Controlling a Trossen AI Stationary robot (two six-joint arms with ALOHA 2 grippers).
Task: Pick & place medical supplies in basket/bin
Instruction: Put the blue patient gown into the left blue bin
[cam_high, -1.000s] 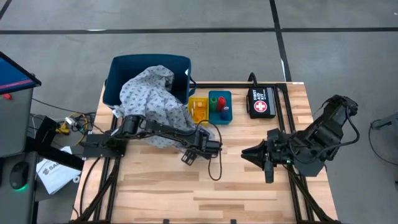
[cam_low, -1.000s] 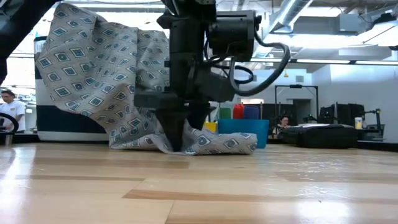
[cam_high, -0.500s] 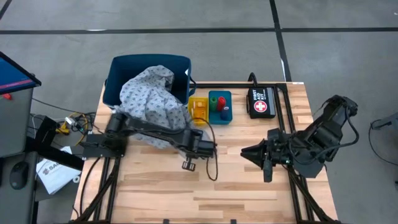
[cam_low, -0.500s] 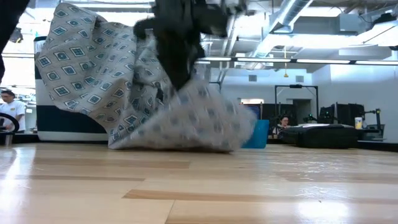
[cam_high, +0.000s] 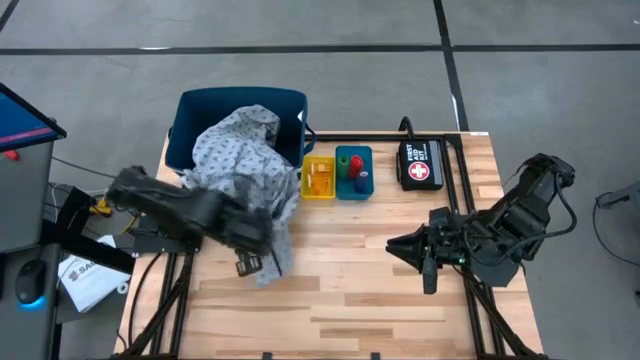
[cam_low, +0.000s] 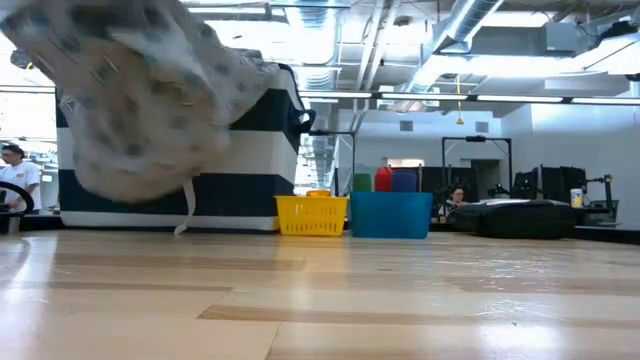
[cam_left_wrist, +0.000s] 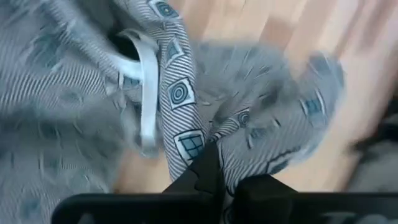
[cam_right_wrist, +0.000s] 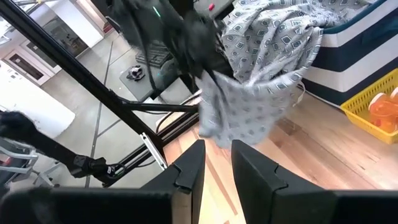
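At left of the overhead frame, the left gripper (cam_high: 252, 262) is clamped on the gown (cam_high: 245, 160), which next needs carrying up into the basket (cam_high: 185, 115).

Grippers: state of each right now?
Left tool: shut on the grey-blue patterned gown cloth, lifting its edge.
Right tool: empty, jaws slightly apart, waiting at the table's right.

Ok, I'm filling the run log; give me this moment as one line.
left hand: shut on grey-blue dotted gown cloth, lifted | cloth: partly in navy striped fabric basket | right hand: waiting at table's right
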